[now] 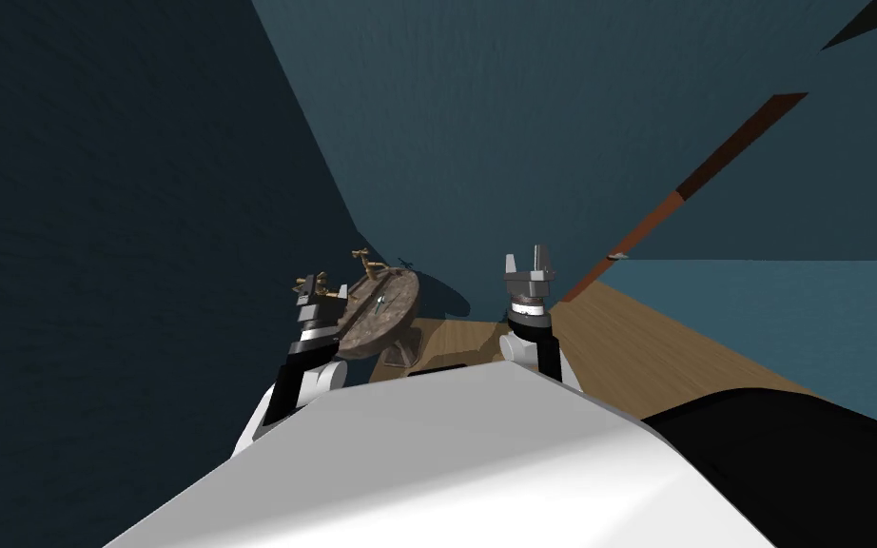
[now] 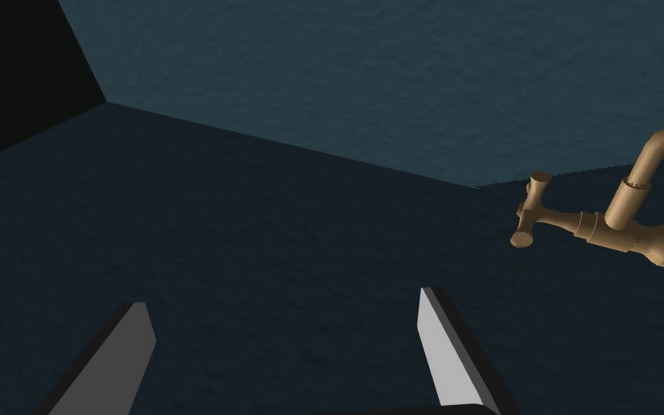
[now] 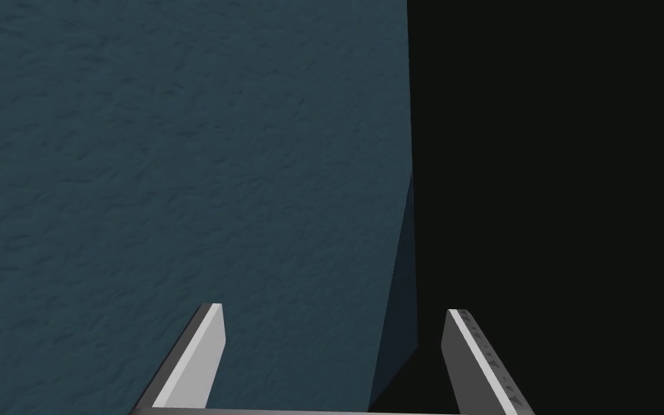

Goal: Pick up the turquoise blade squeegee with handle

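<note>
Both grippers hang unclenched, the left gripper [image 1: 314,282] just beside the round mottled-brown pedestal basin [image 1: 370,335], the right gripper [image 1: 527,259] well apart from it. The squeegee [image 1: 381,303], seemingly the small pale sliver inside the basin, is likely light and stiff; take its handle.

Sink [image 1: 384,314] on floor [image 1: 636,333] in wall corner [image 1: 359,228]; left pincer [image 1: 313,283] beside its faucet [image 2: 615,223]

A round brown pedestal basin [image 1: 381,320] (brass taps [image 1: 362,259]) stands on the wooden floor [image 1: 636,335].
</note>
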Controlling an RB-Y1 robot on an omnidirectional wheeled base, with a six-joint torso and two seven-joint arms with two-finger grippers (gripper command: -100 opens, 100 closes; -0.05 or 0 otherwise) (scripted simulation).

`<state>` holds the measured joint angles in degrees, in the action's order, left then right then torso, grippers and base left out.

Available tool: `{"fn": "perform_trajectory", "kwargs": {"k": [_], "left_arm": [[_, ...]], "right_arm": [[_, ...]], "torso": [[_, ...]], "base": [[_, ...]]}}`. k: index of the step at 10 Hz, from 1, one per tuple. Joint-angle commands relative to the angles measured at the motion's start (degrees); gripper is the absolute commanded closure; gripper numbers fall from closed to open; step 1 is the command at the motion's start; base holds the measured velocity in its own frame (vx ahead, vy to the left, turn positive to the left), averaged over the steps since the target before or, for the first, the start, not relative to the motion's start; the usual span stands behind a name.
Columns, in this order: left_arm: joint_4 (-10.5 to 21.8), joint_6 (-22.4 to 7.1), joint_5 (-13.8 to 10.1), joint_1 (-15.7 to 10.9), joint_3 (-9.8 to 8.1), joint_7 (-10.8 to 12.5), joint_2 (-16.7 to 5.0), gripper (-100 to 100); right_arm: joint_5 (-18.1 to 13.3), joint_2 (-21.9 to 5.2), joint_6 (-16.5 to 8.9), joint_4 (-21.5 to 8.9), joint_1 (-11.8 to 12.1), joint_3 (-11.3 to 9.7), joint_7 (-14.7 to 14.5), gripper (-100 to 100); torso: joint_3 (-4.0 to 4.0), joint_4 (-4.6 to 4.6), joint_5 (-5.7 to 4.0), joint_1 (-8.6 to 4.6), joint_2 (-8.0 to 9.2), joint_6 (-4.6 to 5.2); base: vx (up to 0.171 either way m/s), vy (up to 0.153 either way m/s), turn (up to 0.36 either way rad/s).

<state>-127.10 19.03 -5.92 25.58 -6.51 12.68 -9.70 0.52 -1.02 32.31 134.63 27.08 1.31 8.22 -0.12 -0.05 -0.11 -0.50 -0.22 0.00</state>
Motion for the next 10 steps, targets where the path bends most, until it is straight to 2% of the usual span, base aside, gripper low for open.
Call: {"fn": "perform_trajectory", "kwargs": {"k": [1, 7, 8, 10], "left_arm": [[1.11, -2.16, -1.05, -0.08, -0.91, 1.55, -0.74, -100], [5.20, -11.57, -5.50, -0.87, -4.95, 6.73, -1.23, -100], [5.20, -11.57, -5.50, -0.87, -4.95, 6.73, -1.23, -100], [6.98, -14.93, -7.21, -1.26, -6.61, 8.07, -1.10, -100]], "right_arm": [[0.00, 0.00, 0.00, 0.00, 0.00, 0.00, 0.00, 0], [0.00, 0.00, 0.00, 0.00, 0.00, 0.00, 0.00, 0], [0.00, 0.00, 0.00, 0.00, 0.00, 0.00, 0.00, 0], [0.00, -0.01, 0.00, 0.00, 0.00, 0.00, 0.00, 0]], "torso": [[0.00, 0.00, 0.00, 0.00, 0.00, 0.00], [-0.04, -0.02, -0.03, -0.09, -0.07, 0.00], [-0.05, -0.02, -0.04, -0.14, -0.09, 0.01], [-0.07, -0.03, 0.02, 0.14, -0.12, 0.01]], "base": [[0.061, -0.161, 0.175], [0.057, -0.163, 0.158], [0.048, -0.128, 0.053], [0.077, -0.107, 0.112]]}}
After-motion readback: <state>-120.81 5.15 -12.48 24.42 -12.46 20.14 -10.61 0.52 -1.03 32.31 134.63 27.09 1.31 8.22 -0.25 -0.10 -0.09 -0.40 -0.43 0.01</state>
